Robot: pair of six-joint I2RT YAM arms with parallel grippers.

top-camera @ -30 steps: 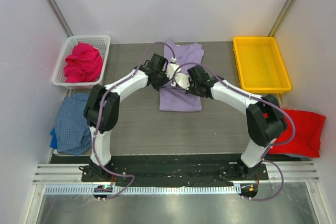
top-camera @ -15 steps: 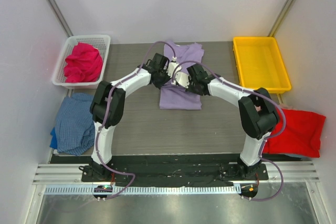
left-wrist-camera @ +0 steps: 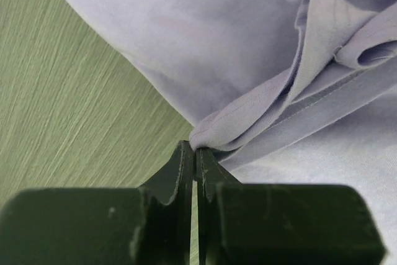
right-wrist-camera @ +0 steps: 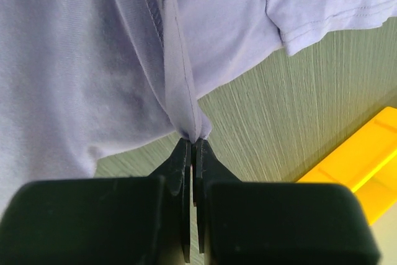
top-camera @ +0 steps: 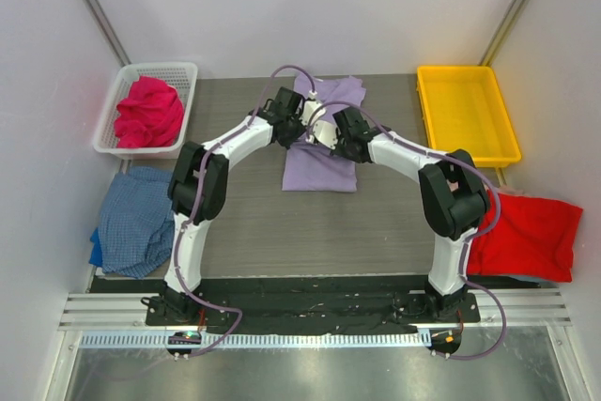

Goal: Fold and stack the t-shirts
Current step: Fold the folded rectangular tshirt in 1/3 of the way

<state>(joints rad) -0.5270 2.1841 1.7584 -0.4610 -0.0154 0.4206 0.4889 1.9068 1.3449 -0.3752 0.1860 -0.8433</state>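
The left jaws are pressed together on a bunched fold [left-wrist-camera: 248,116] of the lavender t-shirt [top-camera: 319,171], pinched right at their tips. The rest of that cloth spreads ahead of them and off to their right, and bare counter [left-wrist-camera: 74,110] lies to their left. The right jaws are likewise clamped on the same garment, gripping a narrow hemmed ridge [right-wrist-camera: 177,79] that runs straight ahead from their tips. Cloth lies ahead and to their left, counter to their right, and a corner of the yellow tray [right-wrist-camera: 366,153] sits low on their right. From above, the two pairs of jaws are at the left and right edges of the shirt, near its middle. Well off to the left are the magenta t-shirt [top-camera: 148,112] in the white basket [top-camera: 178,72] and the blue checked t-shirt [top-camera: 131,223]. The red t-shirt [top-camera: 526,237] lies far to the right.
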